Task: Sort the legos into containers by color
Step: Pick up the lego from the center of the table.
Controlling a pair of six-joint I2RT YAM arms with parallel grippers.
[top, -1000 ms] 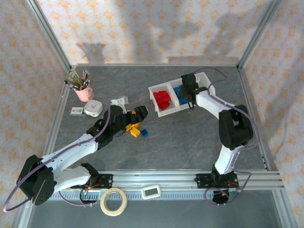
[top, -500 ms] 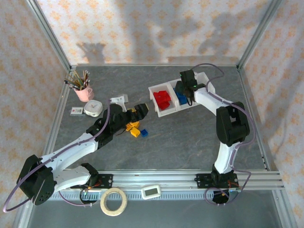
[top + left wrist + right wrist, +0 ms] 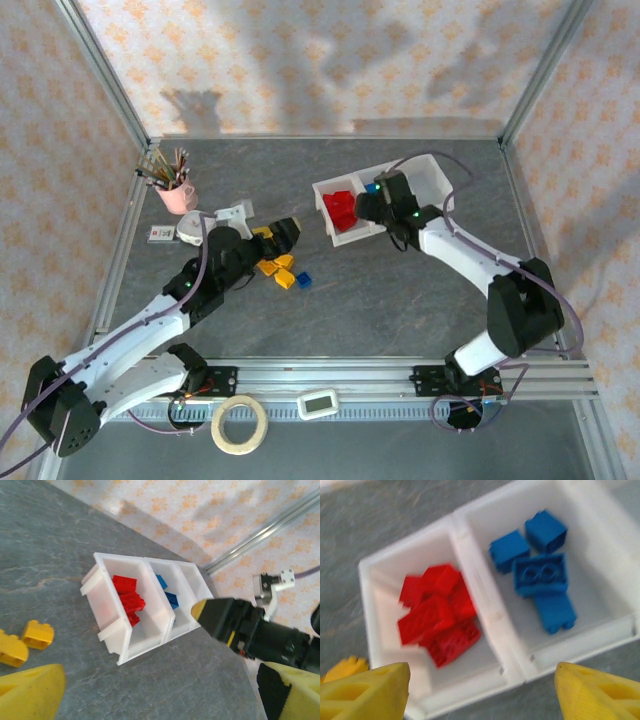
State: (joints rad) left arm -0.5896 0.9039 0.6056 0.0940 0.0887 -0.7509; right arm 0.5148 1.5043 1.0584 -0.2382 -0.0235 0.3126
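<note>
left gripper: fingers apart, empty | loose legos on table beside it: yellow bricks, one blue brick | right gripper: fingers apart, empty, over containers | red bricks in left-end bin, blue bricks in middle bin

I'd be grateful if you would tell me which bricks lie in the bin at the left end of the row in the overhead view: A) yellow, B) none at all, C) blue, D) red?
D: the left-end bin holds a heap of red bricks, while the blue bricks sit in the bin next to it.
</note>
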